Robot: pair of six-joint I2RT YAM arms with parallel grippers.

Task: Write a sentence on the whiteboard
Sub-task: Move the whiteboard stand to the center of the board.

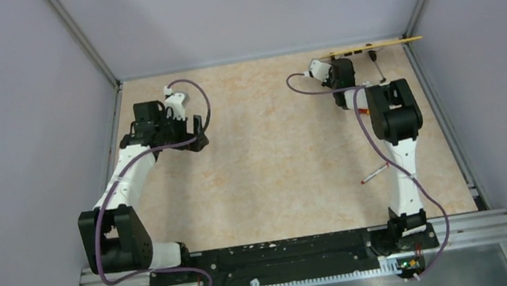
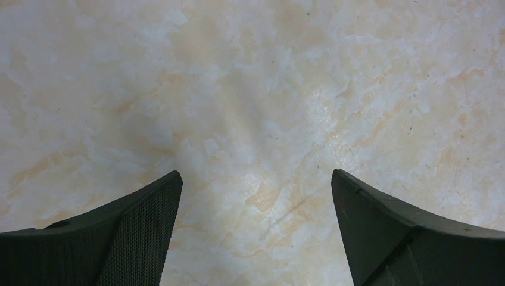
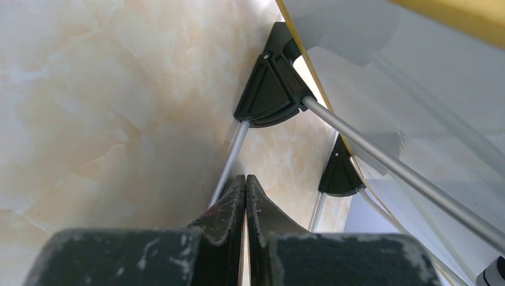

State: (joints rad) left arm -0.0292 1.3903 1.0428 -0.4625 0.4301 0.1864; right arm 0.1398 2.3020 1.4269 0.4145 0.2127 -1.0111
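— Start with the left gripper [image 2: 256, 179].
— Spread as wide as can be, clasping nothing. Hanging over a bare marbled patch of the table [image 1: 274, 147], toward the far left corner.
— And the right gripper [image 3: 245, 182]?
— Pressed tight together, tip against tip, with nothing pinched between. Sitting in the far right corner, just beside the whiteboard [image 1: 371, 45].
— Touching the board?
— Cannot tell. Aimed at the nearer of two black clip feet [image 3: 268, 95], tips a little short of that foot.
— Anything in the way?
— Thin metal rods [image 3: 387, 161] running from the feet, one slanting across the board's glossy face, another dropping behind the shut fingertips.
— Position of the board?
— Standing on edge along the far edge, reaching into the far right corner. Seen from above only as a thin yellow rim.
— Writing?
— Unreadable from the wrist view: too steep an angle, only glare and grey reflections.
— Other things?
— A red marker [image 1: 373, 175], lying flat toward the right edge, close by the right arm's lower link and well apart from both grippers.
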